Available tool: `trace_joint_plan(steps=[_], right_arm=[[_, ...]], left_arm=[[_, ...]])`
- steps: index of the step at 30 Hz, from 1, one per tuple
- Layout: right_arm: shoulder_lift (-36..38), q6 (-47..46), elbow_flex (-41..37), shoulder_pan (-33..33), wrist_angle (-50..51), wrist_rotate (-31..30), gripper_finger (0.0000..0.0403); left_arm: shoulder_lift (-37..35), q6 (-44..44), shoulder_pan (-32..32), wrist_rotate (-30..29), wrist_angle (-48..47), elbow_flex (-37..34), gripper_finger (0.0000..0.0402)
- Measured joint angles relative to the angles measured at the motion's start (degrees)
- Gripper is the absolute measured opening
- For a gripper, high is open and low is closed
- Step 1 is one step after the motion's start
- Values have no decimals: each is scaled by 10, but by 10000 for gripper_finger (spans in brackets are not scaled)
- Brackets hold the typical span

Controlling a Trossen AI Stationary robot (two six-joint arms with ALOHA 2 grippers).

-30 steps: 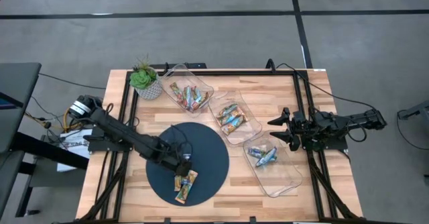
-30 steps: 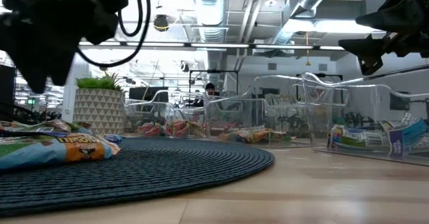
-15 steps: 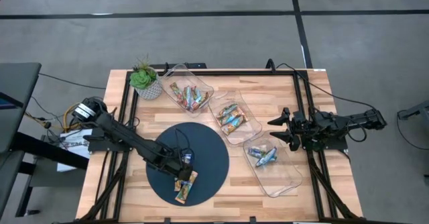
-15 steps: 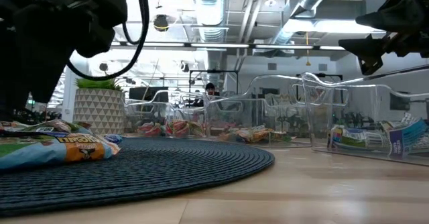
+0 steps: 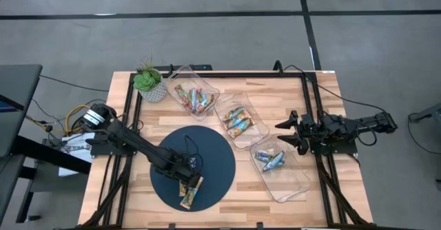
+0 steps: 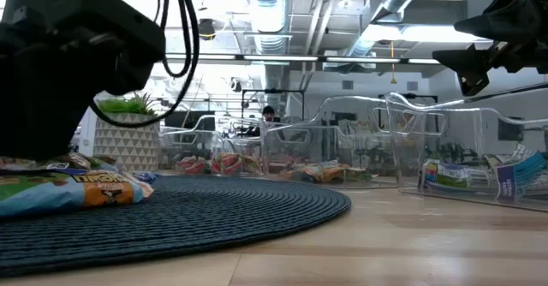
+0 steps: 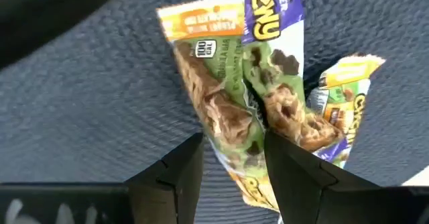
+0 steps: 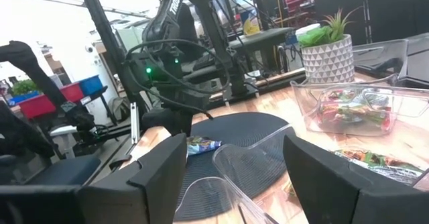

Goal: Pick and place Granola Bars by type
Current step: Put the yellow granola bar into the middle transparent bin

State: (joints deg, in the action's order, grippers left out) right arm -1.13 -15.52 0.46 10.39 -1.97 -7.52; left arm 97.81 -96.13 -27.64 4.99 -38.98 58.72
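Your left gripper [image 5: 187,184] is down on the round dark mat [image 5: 207,151], fingers apart and straddling a granola bar with a green-and-orange wrapper [image 7: 218,110]; in the left wrist view the two fingers [image 7: 175,177] sit on either side of that wrapper, and you cannot tell from here whether they are pressing it yet. You have three bars on the mat: the green-and-orange one, a purple-and-green one [image 7: 278,83] lying against it, and a yellow-ended one [image 7: 345,93] partly tucked under the second (they overlap, so the gripped bar is not free of its neighbour).

Moving outward, three clear trays run in a diagonal row across the table [image 5: 275,96]. The tray nearest the plant [image 5: 180,75] holds a small heap of mixed red and green wrappers [image 5: 194,99], too tangled to count. The middle tray [image 5: 252,108] holds a few orange-yellow bars [image 5: 238,120]. The last tray [image 5: 293,182] holds blue-silver ones [image 5: 270,160], about two or three.

One potted plant in a patterned white pot [image 5: 149,84] stands at the far left corner of the table, just beside the first tray.

Your right gripper [image 5: 281,133] waits at the right side of the table, jaws wide apart and holding nothing, near the tray of blue-silver bars.
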Motion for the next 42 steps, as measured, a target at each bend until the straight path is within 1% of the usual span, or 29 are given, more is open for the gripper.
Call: trace_joint_plan(steps=[6,14,17,25,29,35,42], right_arm=[[0,0,0,0,-1,0,244],[0,0,0,0,0,0,244],[0,0,0,0,-1,0,244],[0,0,0,0,-1,0,244],[0,0,0,0,-1,0,244],[0,0,0,0,-1,0,244],[0,0,0,0,-1,0,244]], left_arm=[[18,10,3,8,16,0,151],[17,22,4,6,12,0,148],[17,26,4,6,12,0,130],[17,63,4,3,14,0,56],[17,73,5,4,35,0,32],[7,109,13,2,96,0,25],[-39,176,37,-55,139,0,24]])
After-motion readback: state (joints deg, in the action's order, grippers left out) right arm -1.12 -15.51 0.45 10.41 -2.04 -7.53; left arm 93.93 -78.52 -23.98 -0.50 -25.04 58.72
